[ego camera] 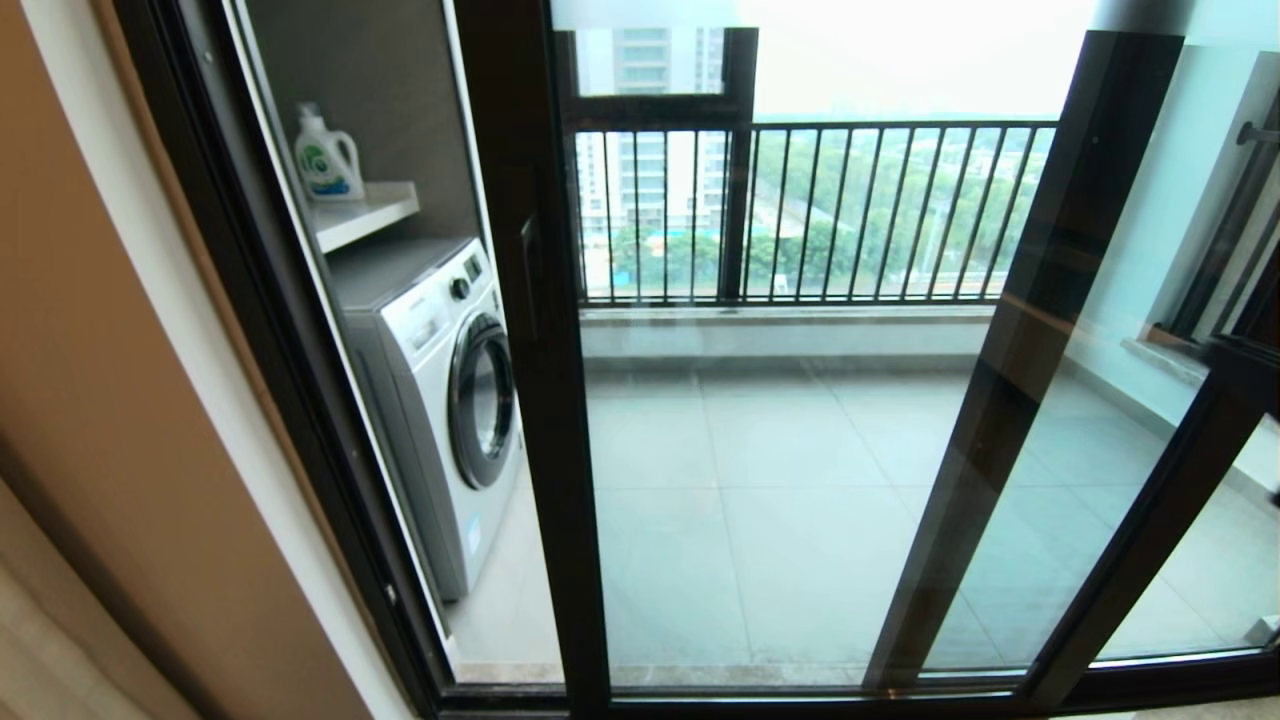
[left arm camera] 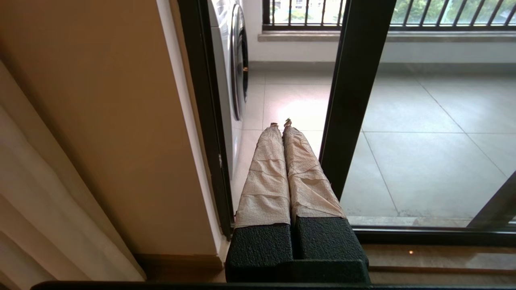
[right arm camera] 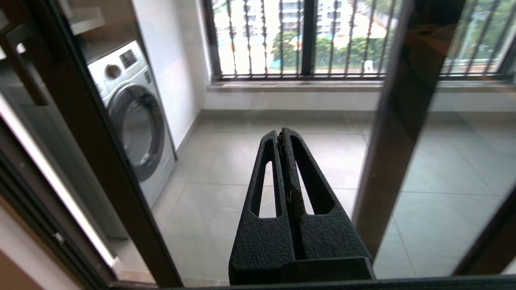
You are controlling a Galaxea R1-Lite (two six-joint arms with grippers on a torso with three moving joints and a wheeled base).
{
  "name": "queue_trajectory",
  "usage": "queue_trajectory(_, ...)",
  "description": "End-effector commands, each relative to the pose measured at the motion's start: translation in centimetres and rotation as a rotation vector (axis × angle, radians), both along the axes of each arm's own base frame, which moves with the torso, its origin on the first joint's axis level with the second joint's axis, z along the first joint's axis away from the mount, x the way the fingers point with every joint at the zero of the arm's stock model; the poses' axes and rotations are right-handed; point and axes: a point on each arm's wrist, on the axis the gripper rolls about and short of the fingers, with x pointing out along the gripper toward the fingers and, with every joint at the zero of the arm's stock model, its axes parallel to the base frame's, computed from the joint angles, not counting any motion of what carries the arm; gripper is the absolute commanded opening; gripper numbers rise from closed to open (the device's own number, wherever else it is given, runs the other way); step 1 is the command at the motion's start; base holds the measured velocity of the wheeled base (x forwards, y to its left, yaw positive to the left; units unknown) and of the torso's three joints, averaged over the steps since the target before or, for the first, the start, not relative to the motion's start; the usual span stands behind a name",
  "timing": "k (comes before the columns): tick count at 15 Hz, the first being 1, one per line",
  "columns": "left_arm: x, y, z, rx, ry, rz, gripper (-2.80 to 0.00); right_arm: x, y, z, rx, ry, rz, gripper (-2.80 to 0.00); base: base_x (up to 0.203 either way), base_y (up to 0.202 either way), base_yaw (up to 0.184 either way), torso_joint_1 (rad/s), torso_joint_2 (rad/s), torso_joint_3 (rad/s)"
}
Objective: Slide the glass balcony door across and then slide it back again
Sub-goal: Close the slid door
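The door looks heavy and rigid; push its handle stile. Left gripper and right gripper both have fingers pressed together.

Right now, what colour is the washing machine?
White, with a dark round door; the washing machine shows best in the head view.
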Motion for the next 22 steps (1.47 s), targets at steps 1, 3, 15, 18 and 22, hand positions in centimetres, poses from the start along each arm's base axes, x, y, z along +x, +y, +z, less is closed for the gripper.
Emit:
queue_trajectory(1,0.0,0.0,0.0,0.000,0.001,0.000,-2.80,-8.7,-4.4,-0.8,0.064,-0.163,-0.098,-2.80,0.000,0.000,0.000,0.000,0.00,0.000)
queue_trajectory(3,0.0,0.0,0.0,0.000,0.001,0.000,-2.80,-11.8,-5.0,-2.5,0.015,-0.180,-0.225,-2.80,0.000,0.000,0.000,0.000,0.00,0.000)
queue_trajectory(15,0.0,0.0,0.0,0.000,0.001,0.000,-2.80,-12.0,-3.9,-18.5,-0.111,0.050,-0.099,-2.80,0.000,0.000,0.000,0.000,0.00,0.000)
queue_trajectory(18,0.0,0.0,0.0,0.000,0.001,0.000,-2.80,-12.0,-3.9,-18.7,-0.133,0.073,-0.090,-2.80,0.000,0.000,0.000,0.000,0.00,0.000)
queue_trajectory(22,0.0,0.0,0.0,0.000,0.001,0.000,-2.80,-12.0,-3.9,-18.7,-0.134,0.072,-0.089,-2.80,0.000,0.000,0.000,0.000,0.00,0.000)
